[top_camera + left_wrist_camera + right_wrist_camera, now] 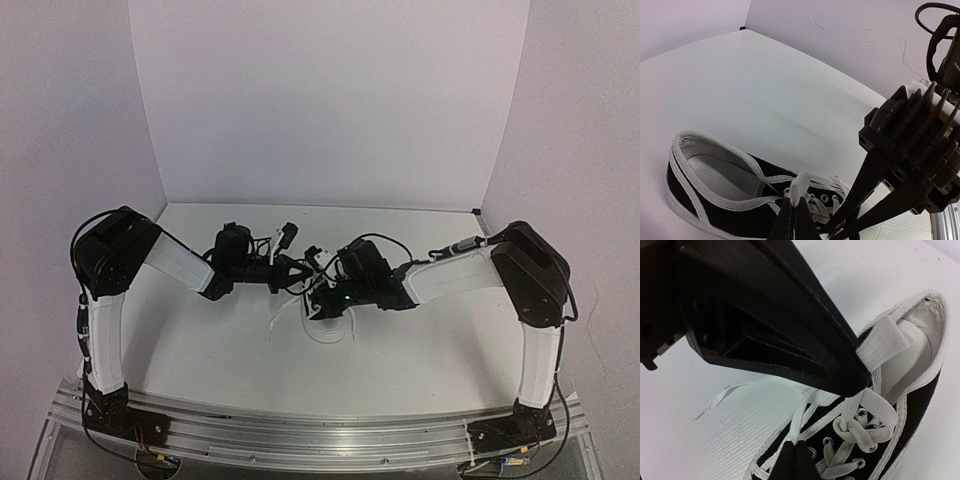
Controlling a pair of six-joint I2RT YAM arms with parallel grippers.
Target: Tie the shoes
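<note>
The black sneaker (720,212) with a white sole lies on the table, mostly hidden under both grippers in the top view, where only its white toe cap (328,332) shows. My left gripper (795,200) is shut on a folded loop of white lace (801,186) above the eyelets. In the right wrist view that same loop (883,342) sticks out of the left gripper's fingers (790,340). My right gripper (795,443) is closing on another lace strand (807,415) over the tongue. A first knot (860,432) sits across the eyelets.
A loose lace end (715,402) trails over the white table (220,350) beside the toe. The right gripper's black body (920,145) hangs close beside the left fingers. White walls close the back and both sides.
</note>
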